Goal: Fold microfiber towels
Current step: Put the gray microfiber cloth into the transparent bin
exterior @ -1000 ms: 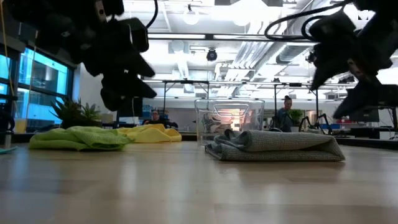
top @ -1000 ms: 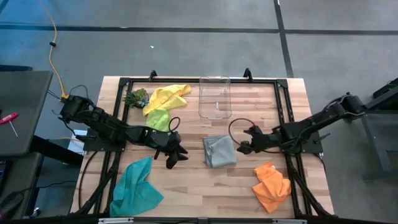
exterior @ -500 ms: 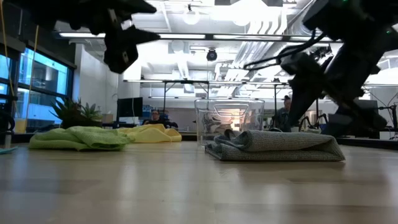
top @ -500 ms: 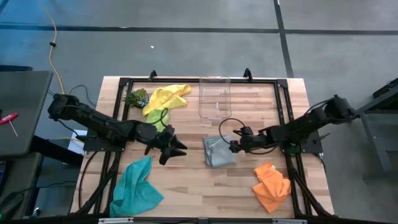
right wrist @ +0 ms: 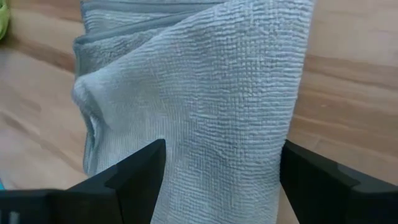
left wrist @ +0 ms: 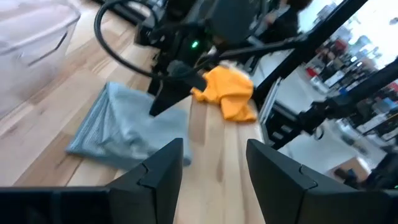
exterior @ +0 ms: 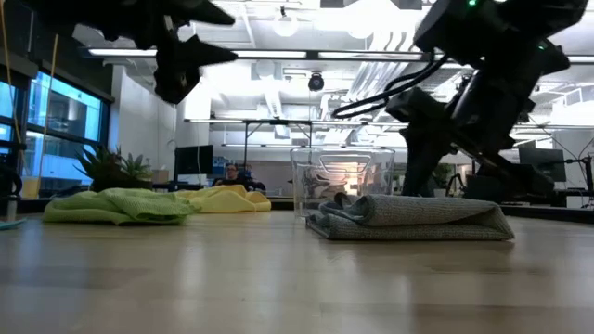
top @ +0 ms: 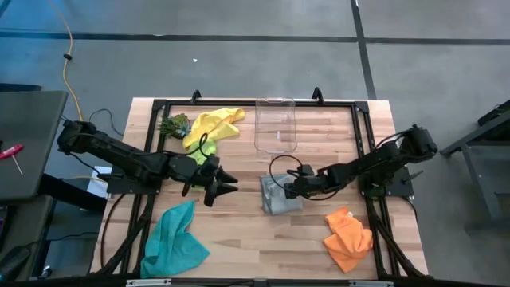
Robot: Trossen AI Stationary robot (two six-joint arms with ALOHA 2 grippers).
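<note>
Clear plastic box (top: pixel 275 124), apparently empty

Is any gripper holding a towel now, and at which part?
Nothing is held. The right gripper is open over the grey towel; the left gripper is empty.

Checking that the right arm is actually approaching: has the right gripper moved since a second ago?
Yes. In the high view the right gripper has travelled left from the table's bare wood onto the grey towel, its open fingers now over the cloth.
</note>
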